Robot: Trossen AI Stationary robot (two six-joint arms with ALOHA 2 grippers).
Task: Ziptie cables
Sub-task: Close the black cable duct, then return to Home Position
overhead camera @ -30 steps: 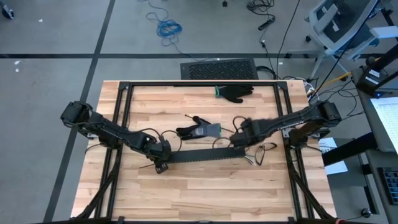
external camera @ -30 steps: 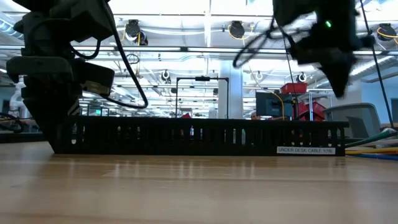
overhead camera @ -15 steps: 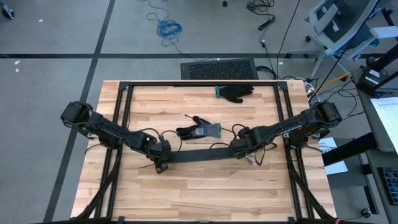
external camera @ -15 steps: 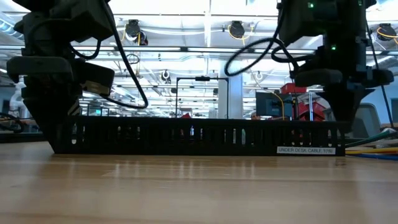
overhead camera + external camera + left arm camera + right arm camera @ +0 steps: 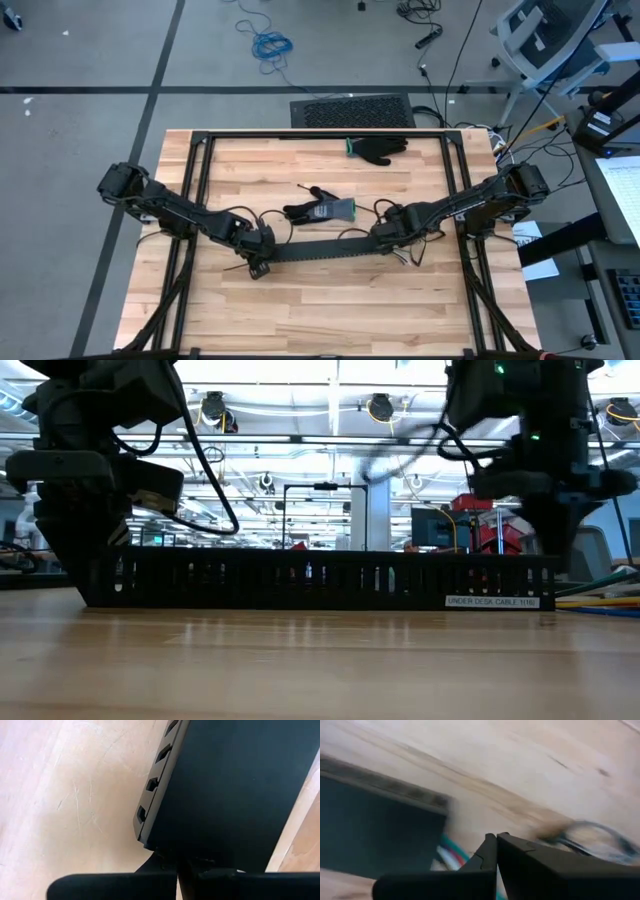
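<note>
Both pincers pressed shut, the left on the channel, the right on nothing: the left pincer sits at one end of the black channel, the right pincer at the other, low over the table. The cables spill from the channel's right end, just beside the right pincer, coloured strands showing beneath its fingers. Farther back lie two gloves, one grey and black, one black. The risk, as it looks from here: closed fingers so near the loose loops could snag a strand and drag the bundle out, or nudge the channel askew, since only the left arm grips it.
</note>
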